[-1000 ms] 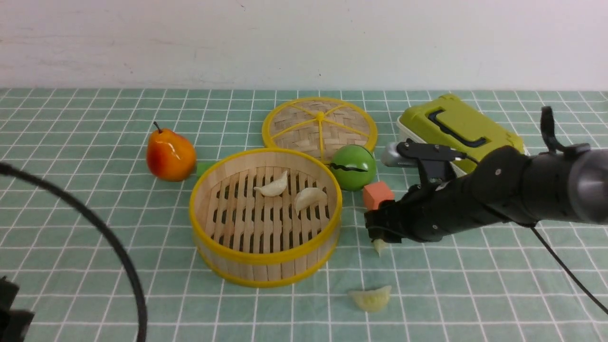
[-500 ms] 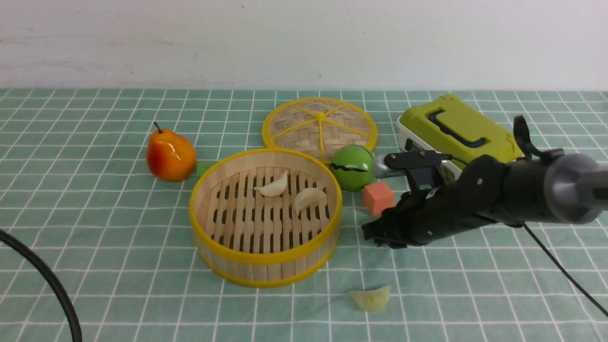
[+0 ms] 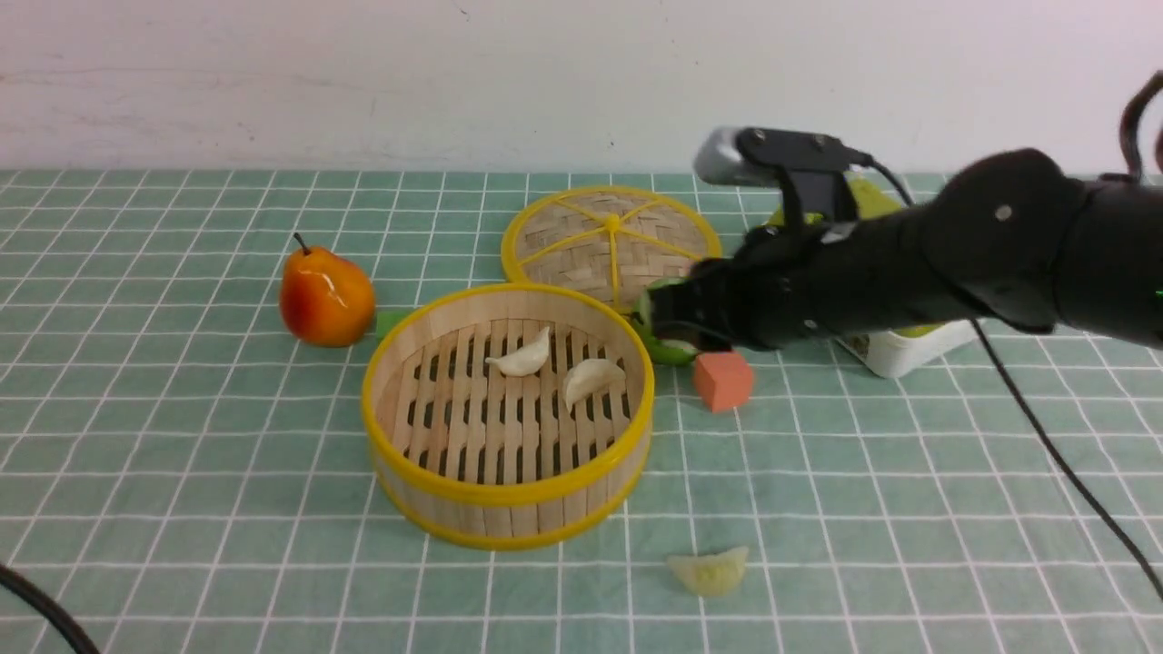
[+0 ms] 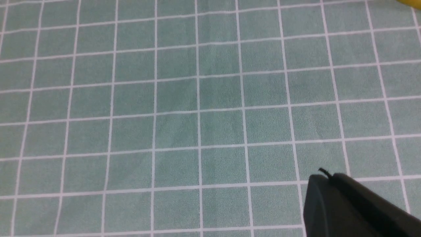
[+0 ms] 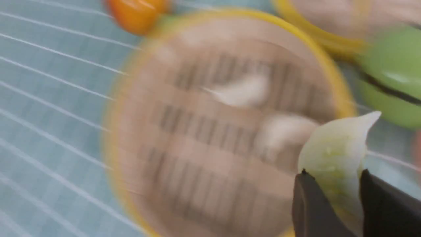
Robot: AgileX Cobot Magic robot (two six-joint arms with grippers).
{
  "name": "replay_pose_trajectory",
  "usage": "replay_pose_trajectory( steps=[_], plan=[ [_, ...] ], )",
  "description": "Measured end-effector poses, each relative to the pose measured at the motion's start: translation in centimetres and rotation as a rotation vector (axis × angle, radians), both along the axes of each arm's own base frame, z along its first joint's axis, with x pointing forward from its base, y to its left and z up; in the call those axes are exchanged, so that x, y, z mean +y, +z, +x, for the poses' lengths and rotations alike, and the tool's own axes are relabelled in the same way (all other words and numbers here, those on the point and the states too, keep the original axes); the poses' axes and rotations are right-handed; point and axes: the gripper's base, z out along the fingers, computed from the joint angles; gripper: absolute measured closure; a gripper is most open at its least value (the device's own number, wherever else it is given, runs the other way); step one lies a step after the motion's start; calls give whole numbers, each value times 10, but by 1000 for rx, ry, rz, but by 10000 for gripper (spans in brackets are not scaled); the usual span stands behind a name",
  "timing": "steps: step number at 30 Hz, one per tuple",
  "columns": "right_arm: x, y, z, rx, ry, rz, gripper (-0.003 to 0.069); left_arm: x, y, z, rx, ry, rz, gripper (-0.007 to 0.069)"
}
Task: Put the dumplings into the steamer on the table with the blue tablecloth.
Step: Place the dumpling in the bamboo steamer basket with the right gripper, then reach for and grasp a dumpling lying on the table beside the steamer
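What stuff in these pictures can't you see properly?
- Front view: the held dumpling hides behind the right gripper; only the right wrist view shows it.
- Front view: the right arm covers most of the green ball and the green-lidded box.
- Right wrist view: blur smears the steamer and the two white dumplings in it.
- Left wrist view: the picture edge cuts off the left gripper; only the tip of its jaws shows.

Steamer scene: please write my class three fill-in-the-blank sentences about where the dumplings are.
The steamer contains ___ white dumplings.
The held dumpling in the right gripper is yellow-___.
A loose dumpling lies in front of the steamer on the blue ___.
Missing words: two; green; tablecloth.
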Motion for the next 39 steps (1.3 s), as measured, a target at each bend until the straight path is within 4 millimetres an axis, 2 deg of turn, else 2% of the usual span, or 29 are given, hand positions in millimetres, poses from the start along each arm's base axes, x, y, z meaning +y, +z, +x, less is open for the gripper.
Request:
replay_pose_trajectory(
  steps=[1,2,4,6,7,9,12,17,19,20,21,24,26,27,28,29,33,34,35,36,37,39],
  plan=[
    [9,0,0,-1,13,15,492,0,-2,-1,1,-1,0,639],
    [31,-1,1,-8,38,42,492,1,-9,-3,-16,-10,-7,639],
    [61,-22,9,9,49,50,492,3,-11,-7,-60,-18,-28,639],
    [80,-45,16,31,43,47,492,4,-9,-11,-102,-23,-47,639],
    [83,-51,18,42,39,46,492,5,-8,-12,-110,-23,-51,639],
    [92,-83,29,107,-3,48,494,7,-5,-18,-157,-26,-73,639],
    [96,-103,36,138,-35,46,493,9,-3,-22,-199,-29,-93,639],
    [97,-103,37,150,-51,66,476,8,-11,-22,-226,-40,-103,639],
    [97,-103,37,151,-52,68,404,8,-13,-22,-247,-50,-109,639],
    [98,-103,37,153,-50,68,343,8,-13,-22,-261,-54,-113,639],
    [98,-103,37,153,-50,68,334,8,-13,-22,-261,-54,-113,639],
    [98,-97,36,154,-40,75,214,7,-13,-22,-276,-53,-124,638],
    [97,-82,34,133,-32,94,159,7,-14,-22,-274,-51,-125,638],
    [96,-76,33,122,-28,98,153,7,-14,-22,-274,-51,-126,638],
    [95,-60,30,96,-12,108,145,7,-14,-22,-274,-51,-126,638],
    [94,-57,30,88,-10,109,145,7,-14,-22,-274,-51,-126,638],
    [67,23,5,-90,204,-12,152,7,-14,-22,-275,-49,-127,638],
    [59,30,1,-103,248,-63,155,7,-14,-22,-275,-49,-127,638],
    [44,46,-7,-122,310,-143,163,7,-13,-21,-275,-50,-128,638],
    [42,46,-10,-108,331,-162,165,7,-14,-22,-275,-49,-127,638],
    [26,50,-15,-88,386,-269,172,7,-13,-21,-276,-50,-128,638],
    [4,34,-22,43,475,-443,186,7,-13,-21,-279,-51,-129,638]
  ],
)
